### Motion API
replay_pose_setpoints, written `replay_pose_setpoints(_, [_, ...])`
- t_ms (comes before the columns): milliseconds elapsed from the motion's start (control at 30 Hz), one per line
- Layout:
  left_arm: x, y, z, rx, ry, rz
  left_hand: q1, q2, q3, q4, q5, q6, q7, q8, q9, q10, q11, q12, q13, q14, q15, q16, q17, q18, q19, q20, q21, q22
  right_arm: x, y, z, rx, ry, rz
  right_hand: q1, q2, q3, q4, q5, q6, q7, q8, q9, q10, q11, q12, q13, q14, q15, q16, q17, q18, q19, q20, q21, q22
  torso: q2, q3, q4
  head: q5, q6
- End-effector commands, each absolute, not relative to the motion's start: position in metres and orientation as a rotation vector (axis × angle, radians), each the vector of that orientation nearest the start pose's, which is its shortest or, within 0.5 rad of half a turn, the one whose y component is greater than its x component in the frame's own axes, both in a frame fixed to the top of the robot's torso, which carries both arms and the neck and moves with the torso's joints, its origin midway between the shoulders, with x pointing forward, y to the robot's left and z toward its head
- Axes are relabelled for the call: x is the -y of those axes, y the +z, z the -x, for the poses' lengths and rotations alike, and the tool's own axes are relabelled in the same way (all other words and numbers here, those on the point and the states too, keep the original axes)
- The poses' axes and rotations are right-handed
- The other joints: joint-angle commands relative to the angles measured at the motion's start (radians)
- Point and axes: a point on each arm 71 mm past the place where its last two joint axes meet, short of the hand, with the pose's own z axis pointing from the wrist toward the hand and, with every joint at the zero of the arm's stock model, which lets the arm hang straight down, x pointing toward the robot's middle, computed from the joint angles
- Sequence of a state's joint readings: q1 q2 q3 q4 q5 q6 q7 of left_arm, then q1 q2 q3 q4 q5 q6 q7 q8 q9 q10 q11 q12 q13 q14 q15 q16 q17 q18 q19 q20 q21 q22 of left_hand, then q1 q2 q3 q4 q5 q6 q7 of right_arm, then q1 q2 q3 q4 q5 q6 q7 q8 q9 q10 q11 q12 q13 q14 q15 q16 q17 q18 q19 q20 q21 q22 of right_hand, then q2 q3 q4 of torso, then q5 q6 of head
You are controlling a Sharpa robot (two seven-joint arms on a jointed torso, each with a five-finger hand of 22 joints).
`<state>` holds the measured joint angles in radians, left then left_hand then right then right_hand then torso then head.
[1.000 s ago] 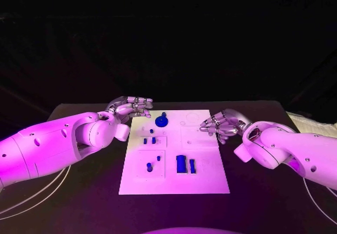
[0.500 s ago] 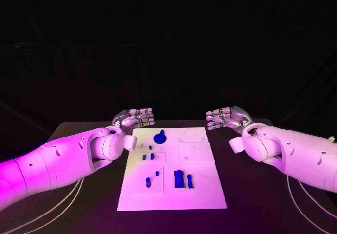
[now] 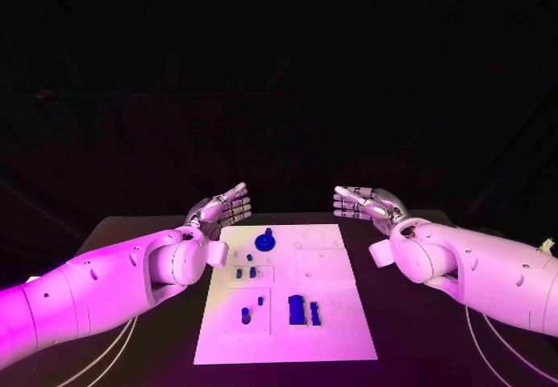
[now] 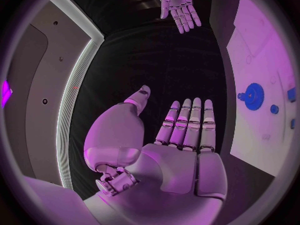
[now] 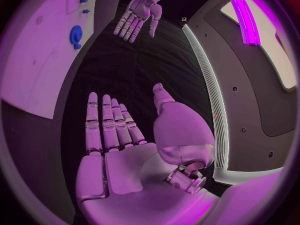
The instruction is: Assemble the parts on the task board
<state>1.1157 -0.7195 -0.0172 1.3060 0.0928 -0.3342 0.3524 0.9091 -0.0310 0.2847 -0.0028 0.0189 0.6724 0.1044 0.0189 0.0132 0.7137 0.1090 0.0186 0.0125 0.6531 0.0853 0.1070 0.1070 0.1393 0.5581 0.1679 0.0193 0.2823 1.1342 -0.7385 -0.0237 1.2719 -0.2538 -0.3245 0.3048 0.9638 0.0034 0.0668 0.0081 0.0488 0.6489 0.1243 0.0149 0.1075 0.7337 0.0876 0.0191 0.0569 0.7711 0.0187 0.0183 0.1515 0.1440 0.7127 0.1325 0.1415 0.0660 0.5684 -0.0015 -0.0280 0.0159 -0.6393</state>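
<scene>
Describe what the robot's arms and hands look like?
Two bulky, smooth white arms with rounded shells and small dark screw holes; thin pale cables trail beside them. The left hand and right hand are silver, with a broad plated palm and slender segmented fingers.

Both hands moved away from the white rectangular task board (image 3: 291,290) over the last second. The silver left hand (image 3: 223,209) was curled right at the board's far-left corner next to the round blue gear-like part (image 3: 265,240); now it's just past the far edge with fingers stretched out flat, palm open. Same deal with the silver right hand (image 3: 363,203): it was bunched over the board's right edge, now it's uncurled and holding nothing.
</scene>
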Motion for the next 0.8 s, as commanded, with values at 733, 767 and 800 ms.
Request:
replay_pose_setpoints(733, [-0.192,-0.224,-0.462,-1.218,-1.229,1.209,-0.655,0.031,-0.206,0.003,-0.019,-0.484,-0.104,-0.019,-0.013,-0.514,-0.109,-0.019,-0.012,-0.471,-0.085,-0.107,-0.107,-0.139,-0.401,-0.168,-0.019,-0.203,0.192,-0.224,-0.462,-1.218,1.229,-1.209,-0.691,-0.003,-0.067,-0.008,-0.049,-0.466,-0.124,-0.015,-0.108,-0.526,-0.088,-0.019,-0.057,-0.553,-0.019,-0.018,-0.152,-0.144,-0.511,-0.133,-0.141,-0.066,-0.024,0.0015,0.028,-0.016,0.039])
replay_pose_setpoints(767, [-0.192,-0.224,-0.462,-1.218,-1.229,1.209,-0.665,0.031,-0.206,0.003,-0.019,-0.492,-0.104,-0.019,-0.013,-0.522,-0.109,-0.019,-0.012,-0.478,-0.085,-0.107,-0.107,-0.139,-0.407,-0.168,-0.019,-0.206,0.192,-0.224,-0.462,-1.218,1.229,-1.209,-0.702,-0.003,-0.067,-0.008,-0.049,-0.473,-0.124,-0.015,-0.108,-0.535,-0.088,-0.019,-0.057,-0.561,-0.019,-0.018,-0.152,-0.144,-0.519,-0.133,-0.141,-0.066,-0.024,0.0015,0.028,-0.016,0.039])
replay_pose_setpoints(800, [-0.192,-0.224,-0.462,-1.218,-1.229,1.209,-0.674,0.031,-0.21,0.003,-0.019,-0.499,-0.104,-0.019,-0.013,-0.53,-0.109,-0.019,-0.012,-0.485,-0.085,-0.107,-0.107,-0.139,-0.413,-0.168,-0.019,-0.209,0.192,-0.224,-0.462,-1.218,1.229,-1.209,-0.712,-0.003,-0.067,-0.008,-0.049,-0.48,-0.124,-0.015,-0.108,-0.542,-0.088,-0.019,-0.057,-0.57,-0.019,-0.018,-0.152,-0.144,-0.527,-0.133,-0.141,-0.066,-0.024,0.0015,0.028,-0.016,0.039])
